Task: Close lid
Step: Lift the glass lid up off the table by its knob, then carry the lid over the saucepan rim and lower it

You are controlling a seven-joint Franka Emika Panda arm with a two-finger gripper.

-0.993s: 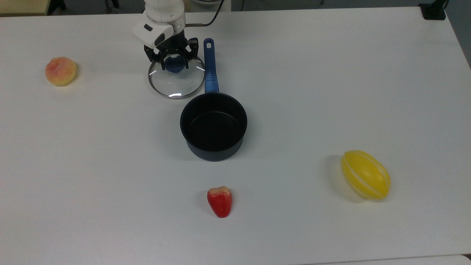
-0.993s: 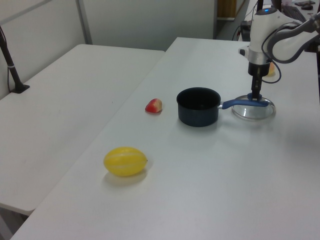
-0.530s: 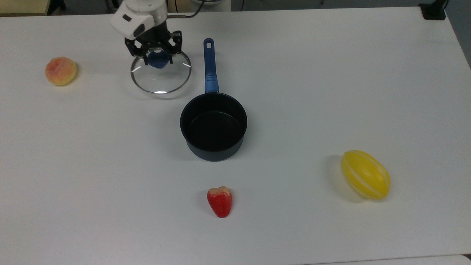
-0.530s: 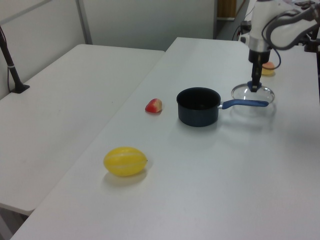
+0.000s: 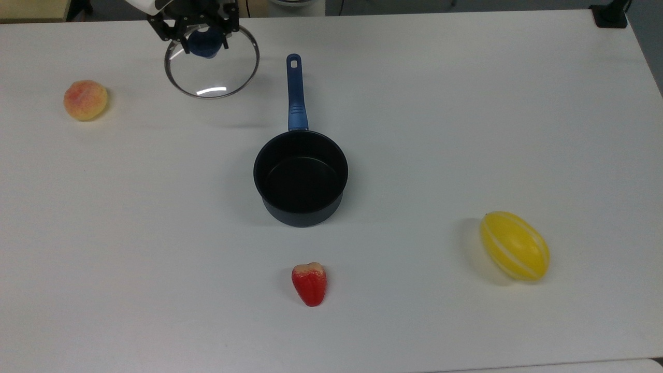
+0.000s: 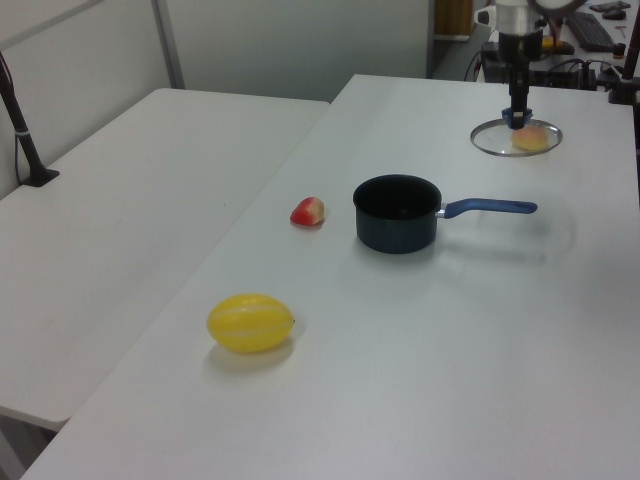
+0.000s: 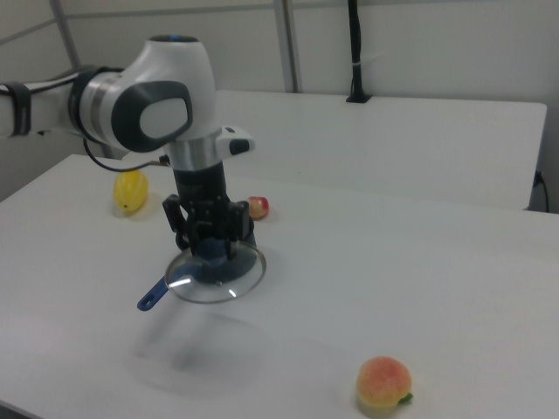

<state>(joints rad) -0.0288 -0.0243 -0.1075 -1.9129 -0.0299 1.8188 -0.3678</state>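
Observation:
The clear glass lid point(image 5: 213, 72) with its thin metal rim hangs level in the air over the far left of the table in the top view, casting a shadow below it. My gripper point(image 5: 204, 40) is shut on its blue knob point(image 5: 205, 46). The black saucepan point(image 5: 300, 176) stands open at mid-table, its blue handle point(image 5: 295, 96) pointing to the far edge. In the left view the lid point(image 6: 492, 139) floats beyond the saucepan point(image 6: 397, 212), held from above by the gripper point(image 6: 518, 116). In the right view the gripper point(image 7: 210, 247) holds the lid point(image 7: 238, 278) in front of the saucepan's handle point(image 7: 153, 297).
A peach point(image 5: 85, 100) lies on the top view's left of the lid. A red fruit point(image 5: 309, 283) sits in front of the saucepan and a yellow melon point(image 5: 514, 246) at the top view's near right. A second table point(image 6: 150, 200) adjoins on the left view's left.
The gripper has lifted the lid off the table beside the pan's handle and carried it up and towards the top view's far left, away from the saucepan.

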